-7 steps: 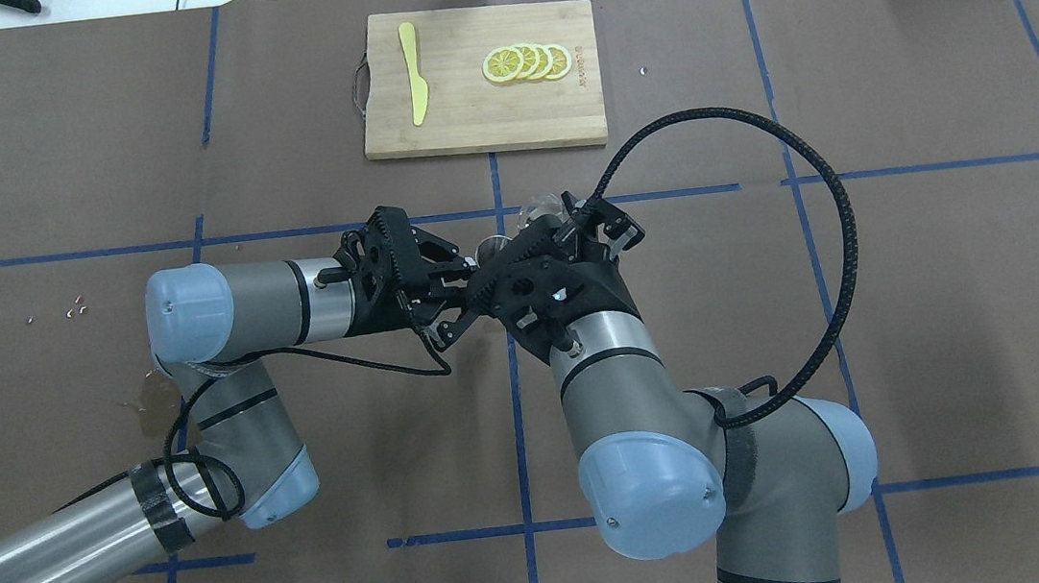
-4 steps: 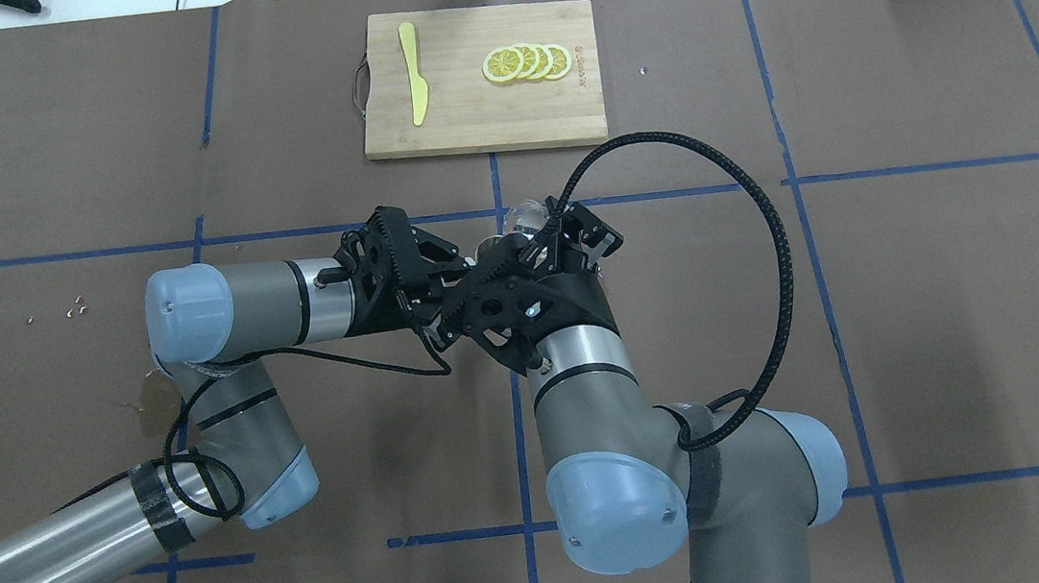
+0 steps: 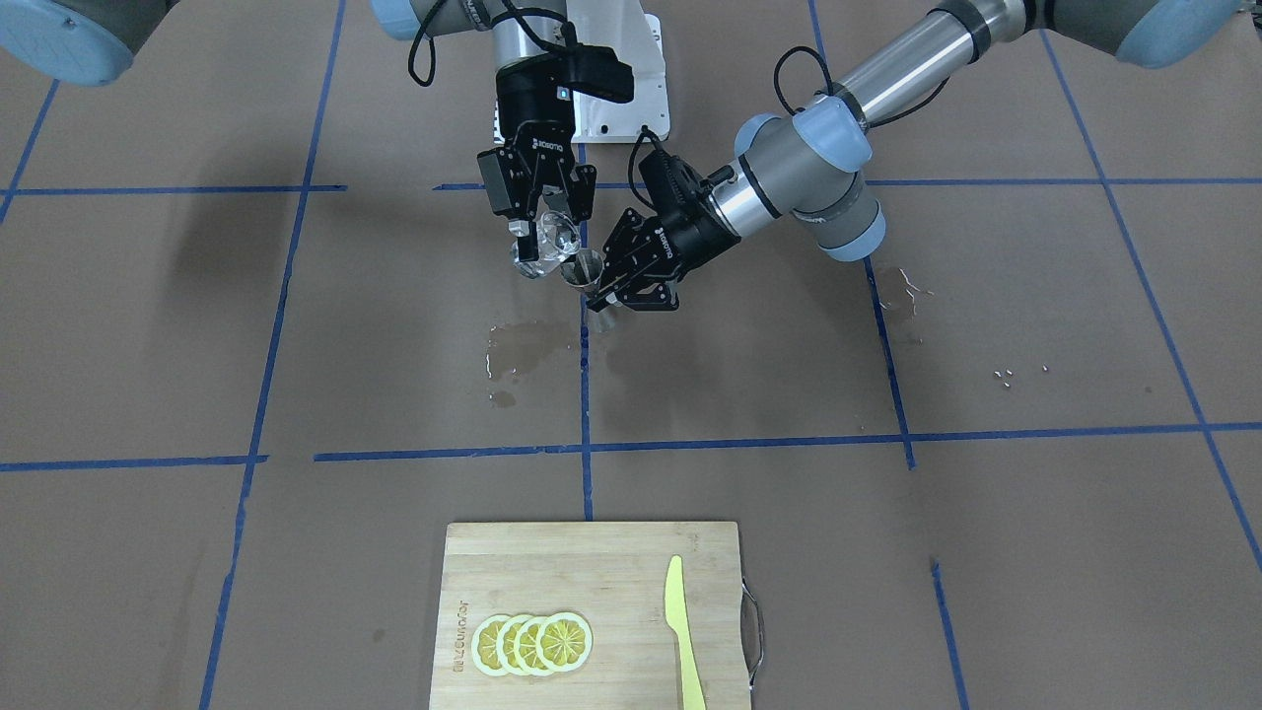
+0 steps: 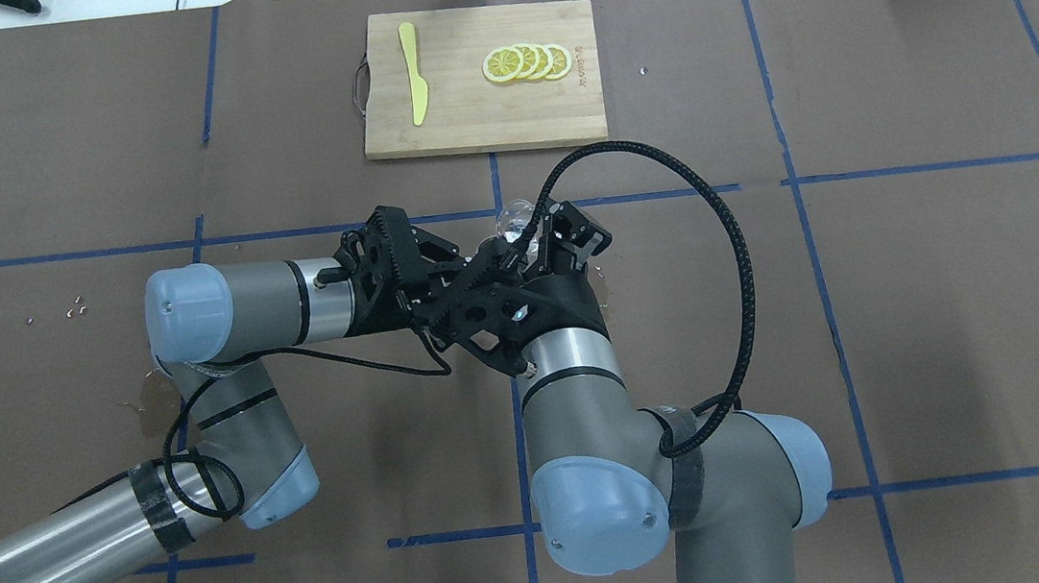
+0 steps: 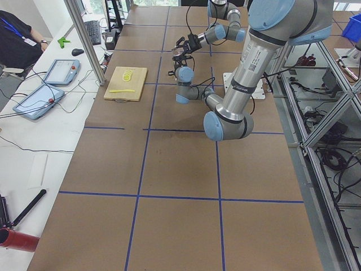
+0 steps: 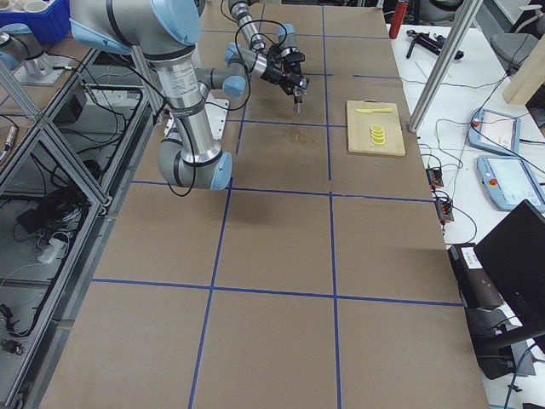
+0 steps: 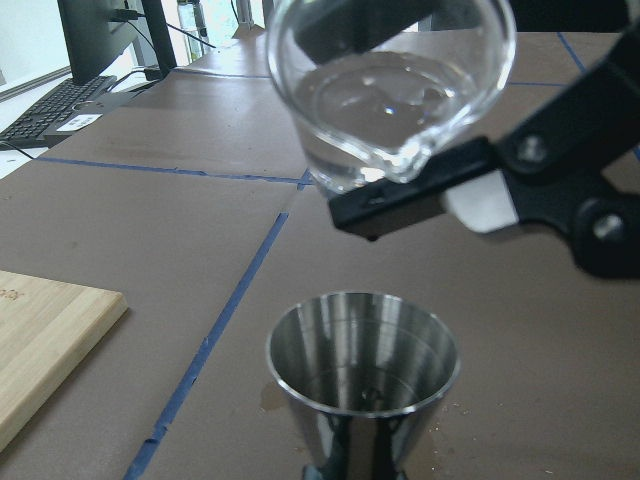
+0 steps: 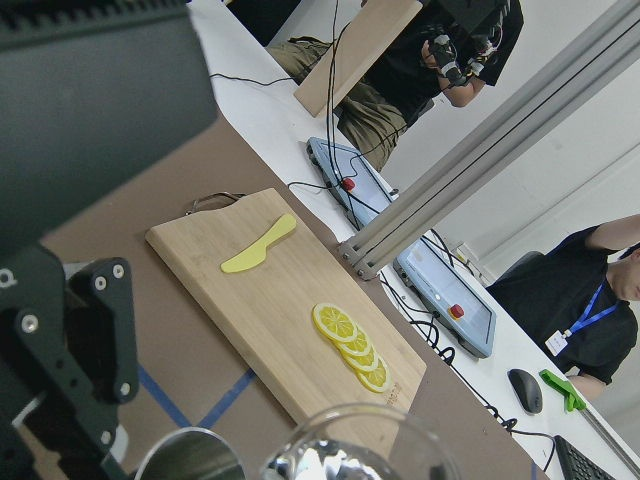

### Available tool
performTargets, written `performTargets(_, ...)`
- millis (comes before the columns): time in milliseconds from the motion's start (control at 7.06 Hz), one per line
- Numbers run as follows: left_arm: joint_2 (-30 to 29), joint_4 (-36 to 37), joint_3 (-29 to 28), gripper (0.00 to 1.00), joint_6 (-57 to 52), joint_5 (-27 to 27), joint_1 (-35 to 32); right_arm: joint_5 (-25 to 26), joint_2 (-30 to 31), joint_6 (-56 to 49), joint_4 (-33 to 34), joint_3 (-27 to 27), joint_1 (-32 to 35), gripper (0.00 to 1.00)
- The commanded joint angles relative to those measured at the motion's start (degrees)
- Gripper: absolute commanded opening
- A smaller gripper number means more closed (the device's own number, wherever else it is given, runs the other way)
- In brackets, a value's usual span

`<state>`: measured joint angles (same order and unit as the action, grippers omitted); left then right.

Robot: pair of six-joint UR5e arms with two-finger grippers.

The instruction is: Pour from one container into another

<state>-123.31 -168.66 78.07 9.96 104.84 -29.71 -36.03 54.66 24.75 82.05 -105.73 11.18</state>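
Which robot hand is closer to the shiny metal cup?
Left. The left gripper is clamped on the jigger, touching it. The right gripper is above the rim, holding the tipped glass cup, not touching the jigger.

Small white lettering is printed on the black body of the right tool (image 3: 545, 233). It is seen upside down in the front-facing view and can be made out as ROBOTIQ. A similar white mark is carried on the body of the left tool (image 3: 599, 288), but it is too small to be read with certainty. A brand is burned along one short edge of the cutting board (image 3: 611, 582), and its letters cannot be deciphered.
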Motion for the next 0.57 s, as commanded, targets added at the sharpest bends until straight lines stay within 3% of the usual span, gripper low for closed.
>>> performTargets(0,0.00,0.00,0.06,0.00,-0.03,0.01,0.00,1.40,-1.39,-3.30,3.79,0.26,0.07,0.00)
performTargets(425,0.09,0.00,0.06,0.00,-0.03,0.01,0.00,3.51,-3.25,-8.63,9.62,0.09,0.07,0.00)
